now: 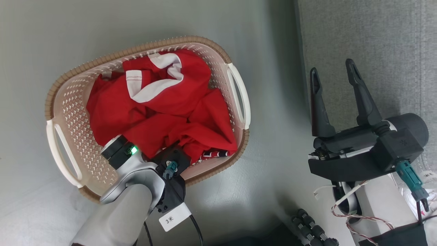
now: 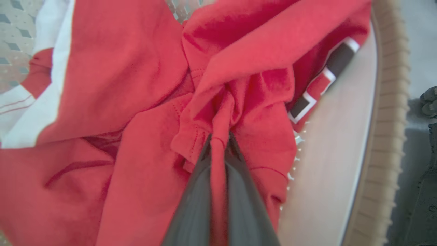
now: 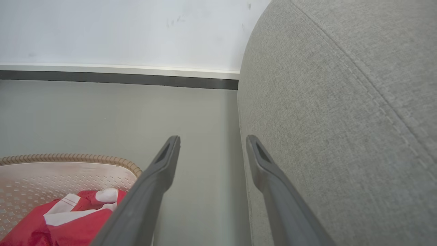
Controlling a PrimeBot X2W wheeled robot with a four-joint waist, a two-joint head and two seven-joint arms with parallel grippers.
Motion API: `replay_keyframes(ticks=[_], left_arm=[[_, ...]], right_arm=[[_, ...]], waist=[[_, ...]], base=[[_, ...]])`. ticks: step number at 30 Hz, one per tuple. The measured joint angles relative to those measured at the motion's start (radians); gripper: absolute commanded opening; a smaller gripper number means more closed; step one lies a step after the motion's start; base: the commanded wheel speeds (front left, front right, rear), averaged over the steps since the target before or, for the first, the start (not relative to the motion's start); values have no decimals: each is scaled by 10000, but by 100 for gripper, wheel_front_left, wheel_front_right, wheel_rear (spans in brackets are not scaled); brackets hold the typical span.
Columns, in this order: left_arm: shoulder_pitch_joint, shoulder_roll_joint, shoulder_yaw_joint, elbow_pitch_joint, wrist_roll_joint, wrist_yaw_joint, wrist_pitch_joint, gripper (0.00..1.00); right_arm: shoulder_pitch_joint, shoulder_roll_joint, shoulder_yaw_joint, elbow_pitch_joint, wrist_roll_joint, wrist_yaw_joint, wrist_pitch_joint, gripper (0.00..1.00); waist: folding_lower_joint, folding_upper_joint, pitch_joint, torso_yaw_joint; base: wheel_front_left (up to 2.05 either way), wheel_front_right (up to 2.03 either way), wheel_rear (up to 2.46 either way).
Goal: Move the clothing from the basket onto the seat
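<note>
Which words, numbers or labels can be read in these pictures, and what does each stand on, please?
"3" followed by a star-like mark: white tag on the left arm.
Second white tag at the right edge: too blurred to read.
Black-and-white numeral on the clothing: mostly folded under, unreadable.

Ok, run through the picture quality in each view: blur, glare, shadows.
Head view: sharp overall, with a pale sheen on the floor below the basket and a soft shadow beside the seat. Left wrist view: the clothing is soft-focused and the left gripper, shut on it, blurs towards the bottom edge. Right wrist view: seat weave crisp; the open right gripper slightly soft.
</note>
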Motion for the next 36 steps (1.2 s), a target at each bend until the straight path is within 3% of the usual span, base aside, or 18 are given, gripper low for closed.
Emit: replay_keyframes(ticks=[16,36], left_arm=[[-199,-355,-88,343,-727,0,-1323,0],[-408,-508,803,-711,-2100,0,-1501,0]], right_arm=[[-242,82,-77,1269,2,176,0,100],[-427,82,-416,3135,301,698,0,100]], waist=[[-2,-2,-1327,211],[-3,-2,-3816,1112]], base=[[0,0,0],[0,0,0]])
